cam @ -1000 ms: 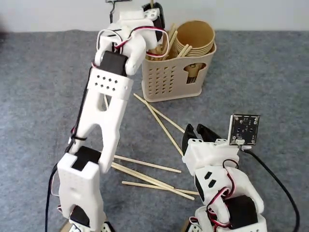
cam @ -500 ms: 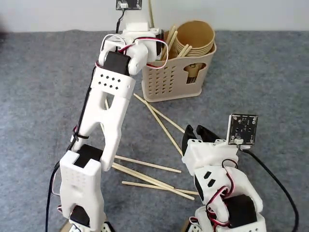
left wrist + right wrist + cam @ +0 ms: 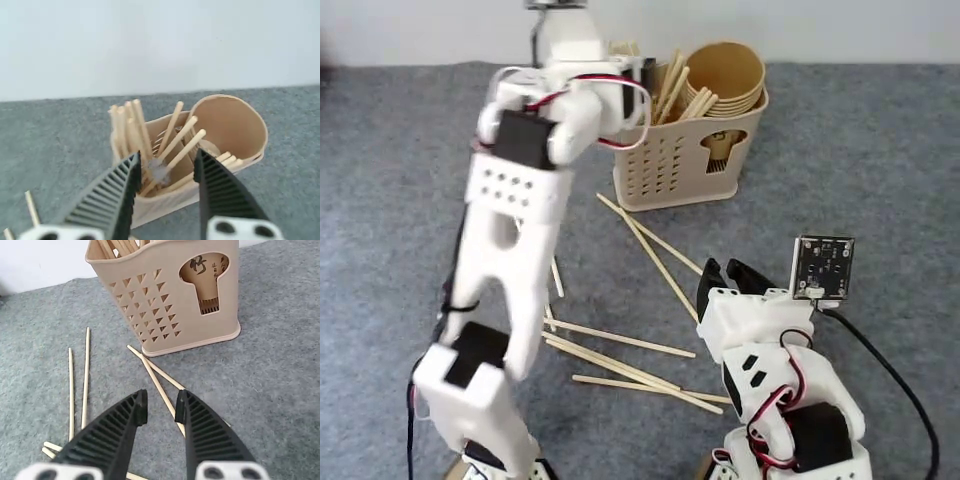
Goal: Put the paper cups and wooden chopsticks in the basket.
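Paper cups [image 3: 725, 72] nest in the basket [image 3: 685, 160] at the far edge of the table [image 3: 860, 180]; chopsticks [image 3: 620, 365] lie mid-table. Left fingers [image 3: 120, 195] gape above the basket; right fingers [image 3: 120, 430] are parted, empty.

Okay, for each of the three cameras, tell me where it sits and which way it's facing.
High view: fixed above the table, looking down on the basket, loose chopsticks and both arms.
Left wrist view: on the raised left arm, looking down at the chopsticks in the basket past the open left gripper.
Right wrist view: low over the table, facing the basket's front past the open right gripper.
Shared: all show the basket; high and right wrist views share the loose chopsticks.
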Controlling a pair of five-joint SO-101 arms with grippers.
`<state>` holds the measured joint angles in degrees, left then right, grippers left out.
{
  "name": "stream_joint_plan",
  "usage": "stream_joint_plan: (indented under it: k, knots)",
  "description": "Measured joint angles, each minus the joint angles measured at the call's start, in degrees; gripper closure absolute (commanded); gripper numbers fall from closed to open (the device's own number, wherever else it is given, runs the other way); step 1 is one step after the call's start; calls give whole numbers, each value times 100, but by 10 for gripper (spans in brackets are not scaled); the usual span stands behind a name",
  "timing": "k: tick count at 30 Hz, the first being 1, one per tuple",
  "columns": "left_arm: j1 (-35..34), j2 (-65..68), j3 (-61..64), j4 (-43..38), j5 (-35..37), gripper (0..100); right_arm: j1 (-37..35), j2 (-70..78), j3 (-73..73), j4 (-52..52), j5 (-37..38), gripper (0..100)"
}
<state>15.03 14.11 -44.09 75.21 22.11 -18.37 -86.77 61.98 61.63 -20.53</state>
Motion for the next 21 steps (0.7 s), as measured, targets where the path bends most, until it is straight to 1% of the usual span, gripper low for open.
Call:
stream_joint_plan:
  k: [5,9,10,12,15,18,21]
  knots:
    - [-316,-633,0,1011,0,830,0,-9,35,0,202,891]
    - [-765,-1011,0,1829,-9,831,0,0,97,0,457,892]
    - [-897,-1073,0,2013,-9,839,9,0,97,0,536,892]
    - [-1134,-1178,0,2303,-9,889,0,0,97,0,809,892]
    - [-1547,-1424,211,2400,-9,984,-9,123,97,88,1389,892]
    - [-1916,-1820,800,2418,-114,981,0,730,97,105,1820,890]
    - [-2110,-2268,1521,2418,-334,981,0,1565,-26,105,1987,887]
